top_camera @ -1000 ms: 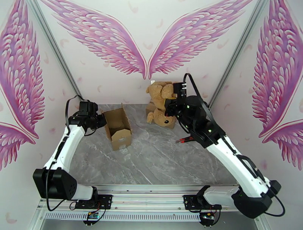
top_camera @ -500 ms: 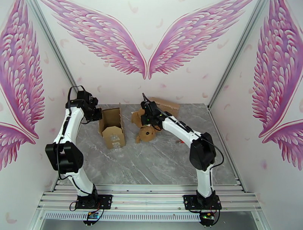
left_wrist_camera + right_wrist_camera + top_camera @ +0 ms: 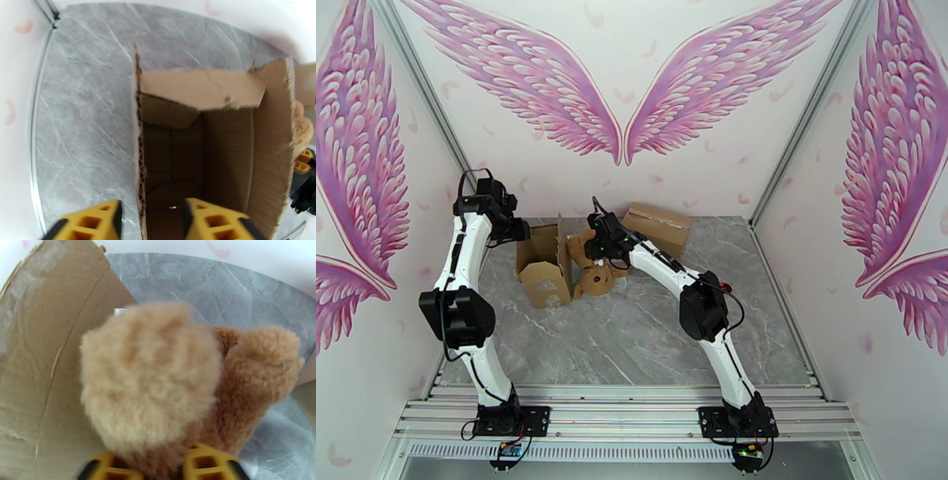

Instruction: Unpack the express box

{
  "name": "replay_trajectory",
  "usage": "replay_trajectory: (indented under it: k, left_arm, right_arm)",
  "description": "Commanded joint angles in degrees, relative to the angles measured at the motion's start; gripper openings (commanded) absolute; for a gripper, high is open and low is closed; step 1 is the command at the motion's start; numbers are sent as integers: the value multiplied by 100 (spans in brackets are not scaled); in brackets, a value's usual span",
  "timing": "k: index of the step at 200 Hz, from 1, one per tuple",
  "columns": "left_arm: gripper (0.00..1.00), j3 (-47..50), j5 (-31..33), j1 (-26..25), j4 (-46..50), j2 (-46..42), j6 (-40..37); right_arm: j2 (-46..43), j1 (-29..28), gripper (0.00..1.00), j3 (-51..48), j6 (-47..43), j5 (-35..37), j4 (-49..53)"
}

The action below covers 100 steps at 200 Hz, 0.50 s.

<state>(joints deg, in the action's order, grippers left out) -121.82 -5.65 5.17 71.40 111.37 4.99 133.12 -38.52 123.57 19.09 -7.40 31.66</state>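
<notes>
The grey marble table [image 3: 648,331] carries an open express box [image 3: 543,264] at the back left, brown corrugated card with torn flap edges, dark inside and standing upright. A second, closed carton [image 3: 657,226] lies against the rear wall. Just right of the open box lies a fluffy tan teddy bear [image 3: 158,386], pinched by the right gripper [image 3: 158,463]. The left gripper [image 3: 152,211] is spread, straddling the box's left wall.
</notes>
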Motion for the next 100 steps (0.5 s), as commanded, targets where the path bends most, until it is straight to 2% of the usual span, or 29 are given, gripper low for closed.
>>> replay_trajectory:
  k: [1,12,31,65,100]
  left_arm:
    - [56,-186,368,-56,30,-229,113]
    - [58,-168,466,-107,-33,-376,164]
    - [61,-91,528,-240,-145,-648,295]
    - [62,246,785,-705,-346,-1249,561]
    - [62,1082,825,-1393,-1064,-2144,1278]
  right_arm:
    - [-204,2,76,221,-171,-133,82]
    - [-396,11,88,144,-344,19,149]
    - [-726,101,100,64,-603,259,363]
    - [-1630,439,99,-530,-812,318,464]
    - [-2461,1087,99,-1159,-987,330,653]
